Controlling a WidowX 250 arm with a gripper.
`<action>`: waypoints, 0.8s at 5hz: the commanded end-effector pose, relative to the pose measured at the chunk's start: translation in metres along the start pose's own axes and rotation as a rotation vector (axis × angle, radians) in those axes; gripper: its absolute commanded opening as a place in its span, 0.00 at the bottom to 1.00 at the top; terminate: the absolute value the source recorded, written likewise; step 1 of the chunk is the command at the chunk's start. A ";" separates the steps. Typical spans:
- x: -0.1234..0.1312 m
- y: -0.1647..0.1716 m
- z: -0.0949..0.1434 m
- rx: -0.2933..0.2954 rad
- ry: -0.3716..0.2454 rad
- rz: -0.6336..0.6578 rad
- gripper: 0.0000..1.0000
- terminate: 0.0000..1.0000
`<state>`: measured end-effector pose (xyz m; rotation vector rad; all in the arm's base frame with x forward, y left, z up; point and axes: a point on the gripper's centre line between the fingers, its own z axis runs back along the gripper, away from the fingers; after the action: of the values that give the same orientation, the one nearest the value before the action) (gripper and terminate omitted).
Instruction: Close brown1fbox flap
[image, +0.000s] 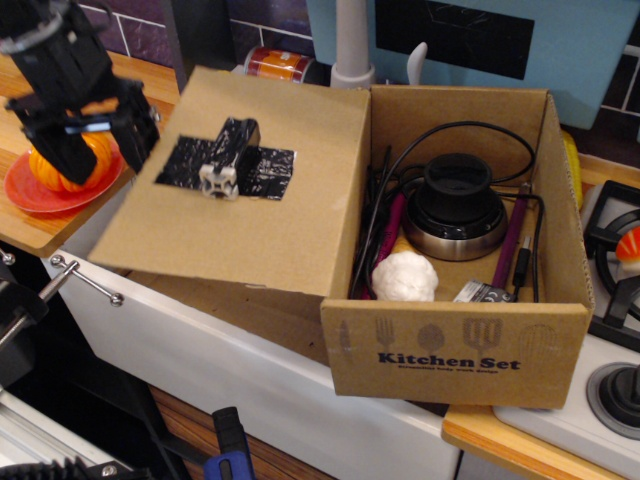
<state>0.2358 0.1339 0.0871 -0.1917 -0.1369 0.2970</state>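
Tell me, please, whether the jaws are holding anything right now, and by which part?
It cannot be told: the black gripper sits at the far left edge of the large brown cardboard flap, jaws apart, but contact is unclear.

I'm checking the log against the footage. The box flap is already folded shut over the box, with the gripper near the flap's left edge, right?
Not quite. The flap is still open, swung out to the left of the brown1fbox, whose contents are exposed, as the observation.image view shows. The gripper is indeed at the flap's left edge.
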 end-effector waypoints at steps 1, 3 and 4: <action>0.003 -0.060 0.032 0.085 -0.061 -0.098 1.00 0.00; -0.014 -0.097 0.034 0.236 -0.140 -0.165 1.00 0.00; -0.023 -0.120 0.023 0.281 -0.247 -0.107 1.00 0.00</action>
<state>0.2513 0.0090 0.1488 0.1270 -0.4189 0.2404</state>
